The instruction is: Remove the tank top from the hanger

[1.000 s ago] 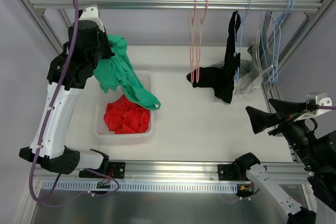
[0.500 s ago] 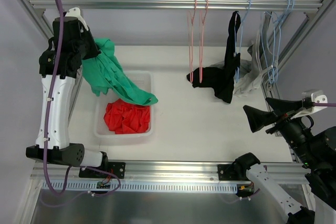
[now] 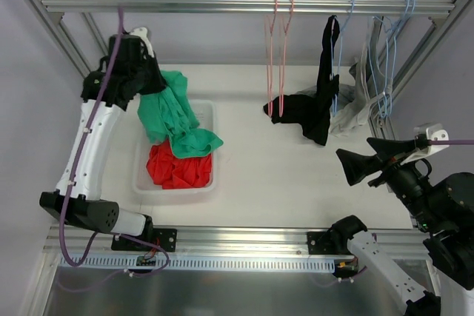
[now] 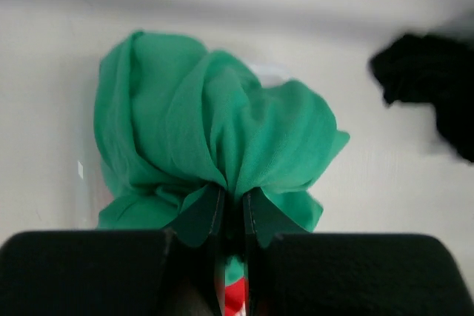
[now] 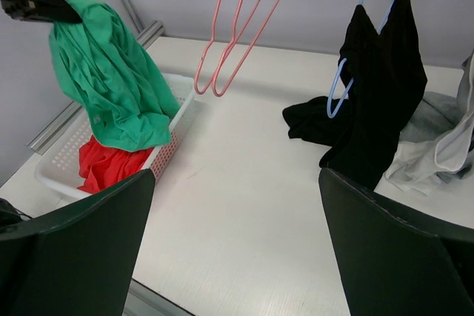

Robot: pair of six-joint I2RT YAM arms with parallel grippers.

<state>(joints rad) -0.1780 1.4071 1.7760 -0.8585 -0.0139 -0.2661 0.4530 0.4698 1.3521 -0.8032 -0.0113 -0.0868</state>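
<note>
The green tank top (image 3: 174,116) hangs bunched from my left gripper (image 3: 154,83), which is shut on its upper folds (image 4: 215,123); the jaws (image 4: 229,199) pinch the cloth. Its lower end drapes into the white basket (image 3: 209,112) over a red garment (image 3: 178,166). Two pink hangers (image 3: 278,57) hang bare on the rail (image 3: 222,5). My right gripper (image 3: 363,159) is open above the table at the right, nothing between its fingers (image 5: 237,175). From the right wrist the green tank top (image 5: 111,79) shows far left over the basket (image 5: 178,120).
A black garment (image 3: 324,86) hangs on a blue hanger, its lower end resting on the table. Grey and white clothes (image 3: 355,105) hang on more blue hangers at the far right. Frame posts stand at both sides.
My left arm came down over the basket, carrying the green tank top, and its hem now lies on the red garment. The right gripper drifted slightly left.
</note>
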